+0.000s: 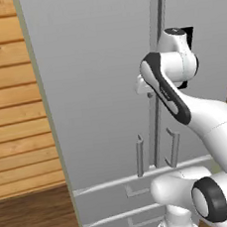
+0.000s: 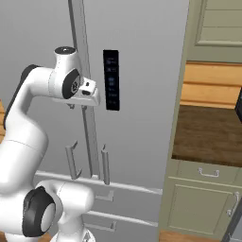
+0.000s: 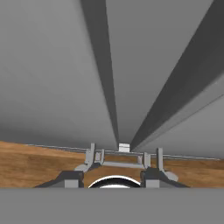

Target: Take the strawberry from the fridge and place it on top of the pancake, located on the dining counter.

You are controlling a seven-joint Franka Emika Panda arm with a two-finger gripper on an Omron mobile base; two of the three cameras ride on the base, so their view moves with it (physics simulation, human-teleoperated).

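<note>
Facing the closed fridge (image 1: 92, 88), the jaws stand parted and empty right before its centre seam, both upright handle bars (image 1: 140, 156) hanging well below them

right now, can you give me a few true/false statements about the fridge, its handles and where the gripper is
1. Both upper doors of the fridge are shut. True.
2. The gripper is shut on a strawberry. False: nothing sits between its fingers, which are apart in the hand view.
3. The dark control panel is on the right-hand door. True.
4. A fridge drawer is pulled out. False: both drawers sit flush.
5. The gripper is up near the seam between the doors, above the bar handles. True.
</note>
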